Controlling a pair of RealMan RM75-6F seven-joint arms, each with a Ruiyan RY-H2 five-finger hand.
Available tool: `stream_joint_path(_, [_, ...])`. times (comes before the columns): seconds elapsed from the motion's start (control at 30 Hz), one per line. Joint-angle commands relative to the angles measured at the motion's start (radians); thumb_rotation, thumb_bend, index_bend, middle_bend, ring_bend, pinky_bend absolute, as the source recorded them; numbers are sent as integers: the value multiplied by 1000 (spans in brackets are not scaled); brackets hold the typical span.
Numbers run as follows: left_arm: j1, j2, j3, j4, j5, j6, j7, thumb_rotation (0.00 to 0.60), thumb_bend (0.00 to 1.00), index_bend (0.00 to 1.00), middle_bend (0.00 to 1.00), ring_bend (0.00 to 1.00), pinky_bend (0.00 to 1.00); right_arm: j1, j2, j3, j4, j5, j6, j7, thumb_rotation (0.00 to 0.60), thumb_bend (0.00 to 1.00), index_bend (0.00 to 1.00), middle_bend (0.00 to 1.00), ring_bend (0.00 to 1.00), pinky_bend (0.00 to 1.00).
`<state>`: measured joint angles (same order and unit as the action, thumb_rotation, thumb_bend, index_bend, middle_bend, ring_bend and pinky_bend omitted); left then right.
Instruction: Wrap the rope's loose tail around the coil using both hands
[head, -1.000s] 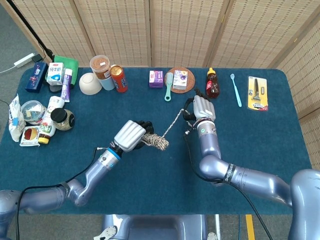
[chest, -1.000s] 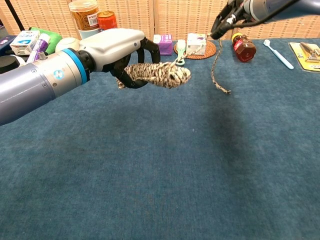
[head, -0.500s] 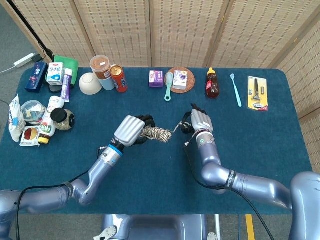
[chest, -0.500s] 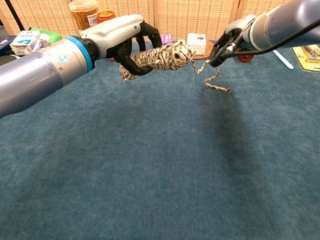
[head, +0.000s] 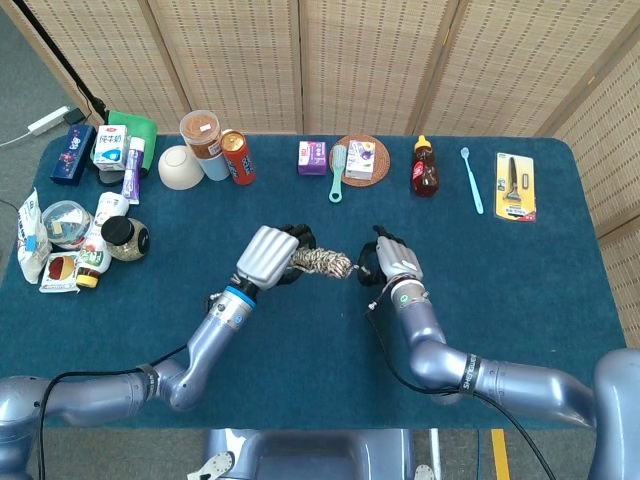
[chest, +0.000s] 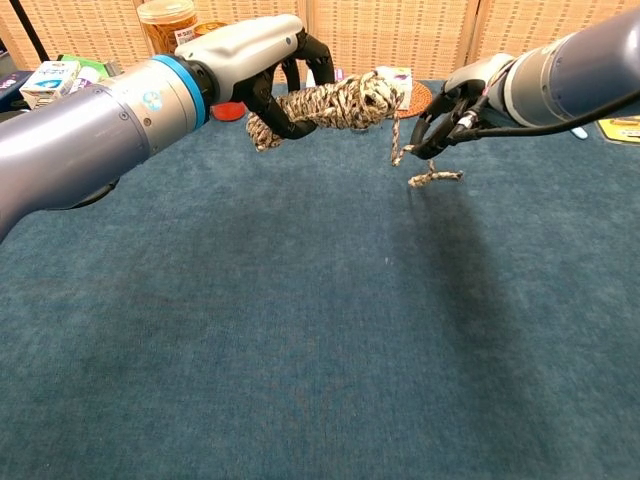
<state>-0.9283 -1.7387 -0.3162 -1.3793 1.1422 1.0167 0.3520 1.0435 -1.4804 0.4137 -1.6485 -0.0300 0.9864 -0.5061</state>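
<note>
My left hand grips one end of a beige-and-brown rope coil and holds it above the blue table, roughly level. From the coil's right end the loose tail drops down to my right hand, which pinches it close beside the coil. The tail's free end hangs below that hand, just over the cloth.
Along the far edge stand a purple box, a green brush, a round mat with a small box, a sauce bottle, a toothbrush and a carded tool. Jars, cans, a bowl and packets crowd the left end.
My right hand has come down and left toward the coil, shortening the stretched tail. My left hand has raised the coil and turned it a little.
</note>
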Motion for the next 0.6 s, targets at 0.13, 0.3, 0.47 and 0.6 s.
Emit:
stream_joint_path(0.13, [-1,10,-5,-17,-17,5,11,600,450,555,355,418,614,-42,22,-40,-32,-178,39,36,600,0,0,0,0,0])
stream_joint_path(0.3, [2,24,-3,-36,-17,12,7,600,449,555,355,418,614,-63,57,-44,-65,-202,51,50,600,0,0,0,0,0])
stream_joint_path(0.47, [10,44,2,-58,-13,21,8,600,449,555,355,418,614,-100,110,-63,-97,-255,77,62,600,0,0,0,0,0])
stream_joint_path(0.6, [18,64,7,-77,-13,26,6,600,450,555,355,419,614,-159,173,-54,-127,-333,72,138,600,0,0,0,0,0])
